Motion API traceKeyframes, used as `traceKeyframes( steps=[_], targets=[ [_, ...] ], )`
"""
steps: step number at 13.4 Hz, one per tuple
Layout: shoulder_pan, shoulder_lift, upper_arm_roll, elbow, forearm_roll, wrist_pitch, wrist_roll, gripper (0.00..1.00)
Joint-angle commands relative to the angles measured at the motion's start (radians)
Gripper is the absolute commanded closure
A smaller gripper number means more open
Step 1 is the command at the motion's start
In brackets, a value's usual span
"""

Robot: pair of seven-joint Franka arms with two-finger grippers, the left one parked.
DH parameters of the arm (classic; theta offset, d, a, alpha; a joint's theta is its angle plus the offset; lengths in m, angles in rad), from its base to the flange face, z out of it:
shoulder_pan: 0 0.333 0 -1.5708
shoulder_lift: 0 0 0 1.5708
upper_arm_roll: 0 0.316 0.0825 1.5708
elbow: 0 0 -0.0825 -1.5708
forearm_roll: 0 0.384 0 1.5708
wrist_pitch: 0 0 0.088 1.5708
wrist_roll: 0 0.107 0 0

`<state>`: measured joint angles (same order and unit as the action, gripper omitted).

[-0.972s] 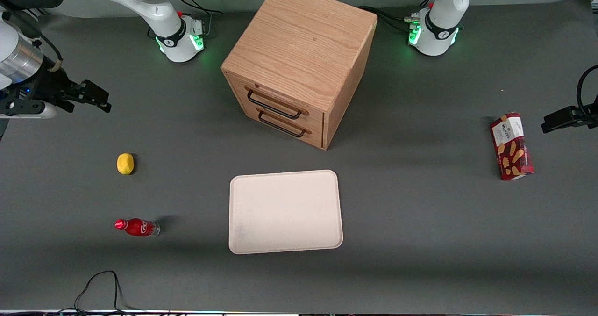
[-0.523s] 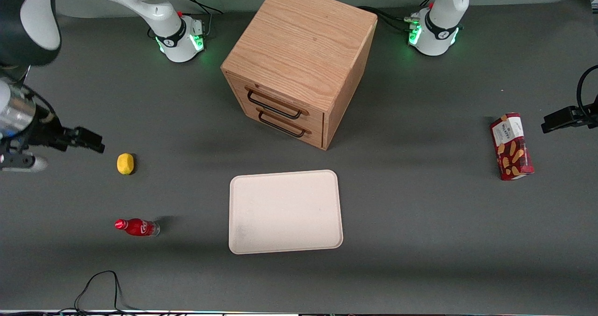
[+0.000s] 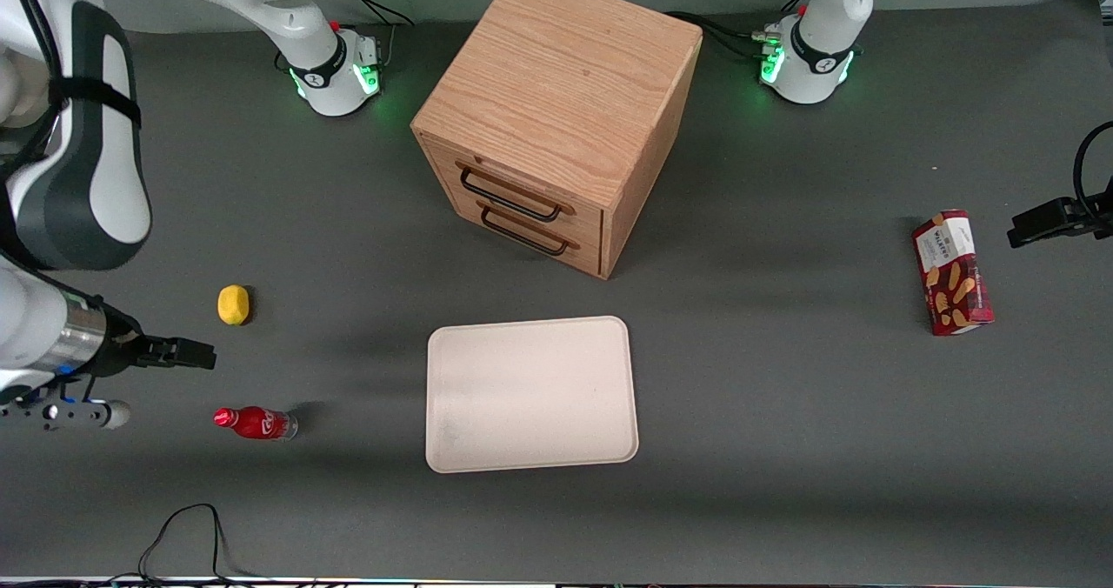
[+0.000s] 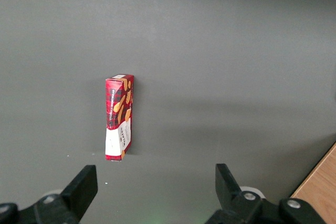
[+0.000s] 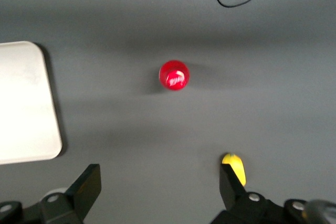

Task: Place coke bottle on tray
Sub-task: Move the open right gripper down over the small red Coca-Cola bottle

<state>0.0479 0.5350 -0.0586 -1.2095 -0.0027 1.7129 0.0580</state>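
Front view: end effector (image 3: 202,357) (spread) above gray table (image 3: 783,414)

The dark grey table (image 3: 783,414) carries a wooden drawer cabinet (image 3: 556,118) at twelve o'clock, the tray (image 3: 530,394) at centre, a snack box (image 3: 952,272) at three, a yellow lump (image 3: 233,304), perhaps a lemon, and the coke bottle (image 3: 256,422) toward nine. The gripper (image 3: 187,355) hovers between those two.

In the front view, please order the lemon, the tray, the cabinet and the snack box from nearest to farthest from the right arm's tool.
The open tool hovers between lemon and coke bottle.
1. Lemon: beside the tool, slightly farther from the camera.
2. Tray: mid-table.
3. Cabinet: mid-table, farther from the camera than the tray.
4. Snack box: toward the parked arm's end.
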Motion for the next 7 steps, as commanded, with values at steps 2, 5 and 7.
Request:
traceKeyframes(
  steps=[2,5,7],
  targets=[
    [-0.022,0.077,-0.009,0.022,0.036,0.104,-0.088,0.00],
    [-0.023,0.082,-0.017,-0.077,0.064,0.249,-0.104,0.00],
    [-0.023,0.112,-0.018,-0.101,0.064,0.327,-0.104,0.00]
  ],
)
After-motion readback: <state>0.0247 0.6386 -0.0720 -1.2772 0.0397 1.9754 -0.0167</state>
